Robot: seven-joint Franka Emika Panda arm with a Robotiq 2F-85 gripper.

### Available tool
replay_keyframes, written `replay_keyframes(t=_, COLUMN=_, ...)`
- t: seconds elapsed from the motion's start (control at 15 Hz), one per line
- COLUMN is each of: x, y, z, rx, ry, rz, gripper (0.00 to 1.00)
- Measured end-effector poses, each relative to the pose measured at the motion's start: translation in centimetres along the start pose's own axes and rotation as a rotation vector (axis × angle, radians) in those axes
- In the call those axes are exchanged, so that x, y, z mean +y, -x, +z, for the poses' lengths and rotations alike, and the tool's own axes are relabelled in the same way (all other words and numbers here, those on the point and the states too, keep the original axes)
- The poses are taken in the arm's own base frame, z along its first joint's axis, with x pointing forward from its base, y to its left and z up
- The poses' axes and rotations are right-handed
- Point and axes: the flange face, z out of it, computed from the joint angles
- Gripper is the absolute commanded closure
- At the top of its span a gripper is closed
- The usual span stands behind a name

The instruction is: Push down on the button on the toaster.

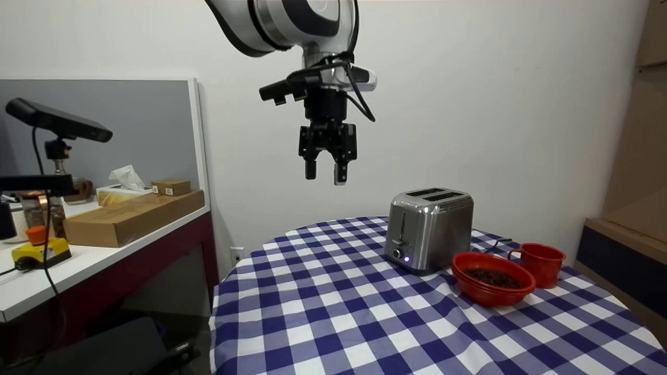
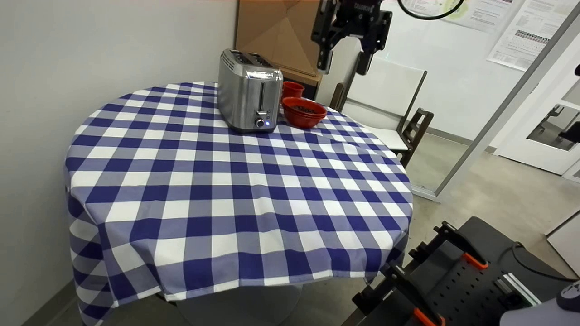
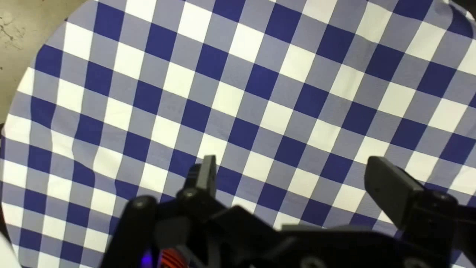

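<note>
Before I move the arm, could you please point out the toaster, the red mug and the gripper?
Toaster (image 1: 441, 234), in an exterior view: on its long metal side.
Red mug (image 1: 544, 267), in an exterior view: on its outer wall.
Gripper (image 1: 325, 173), in an exterior view: midway between its parted fingertips.

Silver toaster (image 1: 430, 232), black end effector (image 1: 325, 173), red bowls (image 1: 485, 296), red mug (image 1: 544, 266), blue-white checked tablecloth (image 1: 323, 302)

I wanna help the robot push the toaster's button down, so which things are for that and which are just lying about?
For the job:
toaster
lever, probably the part to push
gripper

Just lying about:
bowls
mug
tissue box
long box
</note>
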Motion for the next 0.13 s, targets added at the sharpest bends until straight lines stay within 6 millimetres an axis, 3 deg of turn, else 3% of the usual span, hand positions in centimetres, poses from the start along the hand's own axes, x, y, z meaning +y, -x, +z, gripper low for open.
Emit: replay_keyframes(t=0.13, x=-0.02, y=0.05, z=-0.07, rx=0.001, ry=-0.001, rz=0.000, gripper=0.00)
